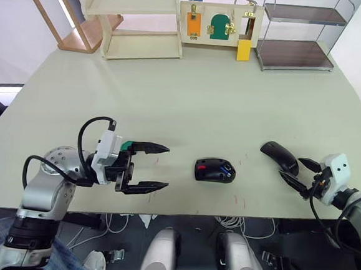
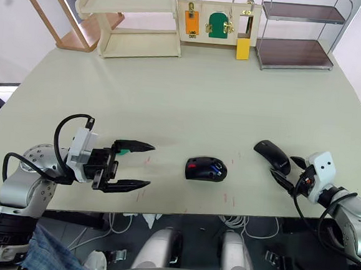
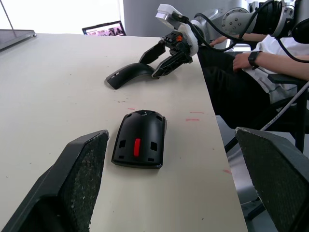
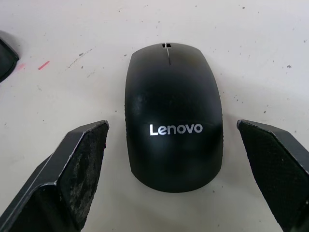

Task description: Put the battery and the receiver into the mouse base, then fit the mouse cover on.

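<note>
Right gripper (image 1: 303,175) spread around cover (image 4: 173,115) near table's front edge, lined up to grab it; left gripper (image 1: 155,167) spread, idle beside base (image 1: 214,170)

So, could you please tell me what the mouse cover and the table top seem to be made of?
Cover: probably moulded plastic, smooth black with a soft sheen and a printed white logo. Table: looks like a matte pale laminate or painted board, lightly speckled and scuffed; hard to say which.
</note>
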`<state>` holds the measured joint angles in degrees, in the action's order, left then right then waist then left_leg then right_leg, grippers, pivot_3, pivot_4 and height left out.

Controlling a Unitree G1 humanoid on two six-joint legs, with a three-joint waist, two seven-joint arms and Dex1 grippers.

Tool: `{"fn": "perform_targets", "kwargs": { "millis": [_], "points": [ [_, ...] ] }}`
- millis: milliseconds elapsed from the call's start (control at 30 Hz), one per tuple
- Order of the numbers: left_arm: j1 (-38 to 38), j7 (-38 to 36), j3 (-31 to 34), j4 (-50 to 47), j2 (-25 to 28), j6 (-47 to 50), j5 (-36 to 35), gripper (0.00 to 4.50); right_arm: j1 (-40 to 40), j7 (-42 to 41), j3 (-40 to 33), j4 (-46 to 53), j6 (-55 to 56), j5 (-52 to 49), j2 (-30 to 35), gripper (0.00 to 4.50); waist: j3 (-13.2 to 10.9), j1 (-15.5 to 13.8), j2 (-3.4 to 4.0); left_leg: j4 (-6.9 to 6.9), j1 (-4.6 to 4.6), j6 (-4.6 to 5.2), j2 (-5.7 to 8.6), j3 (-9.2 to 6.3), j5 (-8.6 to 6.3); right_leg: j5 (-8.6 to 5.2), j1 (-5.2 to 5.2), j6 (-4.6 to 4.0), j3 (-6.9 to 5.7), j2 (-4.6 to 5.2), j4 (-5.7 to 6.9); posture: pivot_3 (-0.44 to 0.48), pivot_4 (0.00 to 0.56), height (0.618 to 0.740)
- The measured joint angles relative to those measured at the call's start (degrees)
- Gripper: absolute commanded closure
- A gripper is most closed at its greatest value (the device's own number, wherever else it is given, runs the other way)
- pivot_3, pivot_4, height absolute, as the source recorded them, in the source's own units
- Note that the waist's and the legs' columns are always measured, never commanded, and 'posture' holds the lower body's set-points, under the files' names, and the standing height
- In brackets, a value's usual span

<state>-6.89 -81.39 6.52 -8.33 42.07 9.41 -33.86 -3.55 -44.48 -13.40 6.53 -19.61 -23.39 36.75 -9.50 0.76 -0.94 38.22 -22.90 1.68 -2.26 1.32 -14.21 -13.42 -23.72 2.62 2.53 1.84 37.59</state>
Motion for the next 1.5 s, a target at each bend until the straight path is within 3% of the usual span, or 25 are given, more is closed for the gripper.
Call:
{"fn": "perform_targets", "kwargs": {
  "millis": [33,100,467,700,1100,1300,1500],
  "points": [
    [0.0,0.0,0.0,0.1,0.0,-0.1,0.0,0.0,0.0,0.0,0.0,0.0,0.0,0.1,0.0,1.85,0.0,0.0,0.0,0.0,0.0,0.0,0.0,0.0,0.0,0.0,0.0,0.0,0.0,0.0,0.0,0.0,0.15,0.74],
    [0.0,-0.1,0.0,0.2,0.0,-0.2,0.0,0.0,0.0,0.0,0.0,0.0,0.2,0.2,0.0,2.14,0.0,0.0,0.0,0.0,0.0,0.0,0.0,0.0,0.0,0.0,0.0,0.0,0.0,0.01,0.0,0.0,0.15,0.74],
    [0.0,-0.3,0.0,0.9,0.0,-1.4,0.1,0.0,-0.8,-0.2,0.0,0.6,1.0,0.6,0.2,2.17,-0.1,0.0,0.01,-0.01,-0.01,0.0,0.0,0.0,0.0,0.0,0.0,0.0,0.0,0.01,-0.01,0.0,0.15,0.74],
    [0.0,-1.2,0.0,2.5,0.1,-2.3,0.2,0.0,-0.7,-4.0,0.7,5.5,-0.3,0.2,4.1,2.17,-0.2,0.0,-0.07,-0.01,-0.01,0.0,-0.02,-0.02,0.0,0.0,-0.02,0.01,-0.01,0.01,-0.02,0.0,0.15,0.74],
    [-0.1,-2.3,0.0,4.2,0.5,-2.9,1.1,0.0,14.1,-10.1,12.6,17.6,-14.8,-4.7,10.6,2.17,-0.5,0.0,-0.23,-0.06,-0.19,0.0,-0.09,-0.13,0.0,0.01,-0.17,0.0,-0.07,0.11,-0.13,0.0,0.15,0.74],
    [-0.4,-2.4,0.0,5.0,0.8,-3.6,1.4,0.0,22.2,-11.9,20.0,20.2,-21.0,-5.1,11.7,2.17,-0.5,-0.2,-0.24,0.07,-0.97,-0.01,0.02,-0.13,0.0,0.17,-0.82,-0.19,-0.22,0.14,-0.11,0.0,0.15,0.74],
    [-0.7,-2.6,-0.1,5.1,1.1,-3.8,1.9,0.0,30.5,-13.0,26.8,20.5,-23.4,-3.6,10.7,2.17,-0.5,0.0,-0.25,0.05,-1.0,-0.01,0.02,-0.1,0.0,0.18,-0.97,-0.18,-0.2,0.07,0.02,0.0,0.15,0.74]
  ]
}}
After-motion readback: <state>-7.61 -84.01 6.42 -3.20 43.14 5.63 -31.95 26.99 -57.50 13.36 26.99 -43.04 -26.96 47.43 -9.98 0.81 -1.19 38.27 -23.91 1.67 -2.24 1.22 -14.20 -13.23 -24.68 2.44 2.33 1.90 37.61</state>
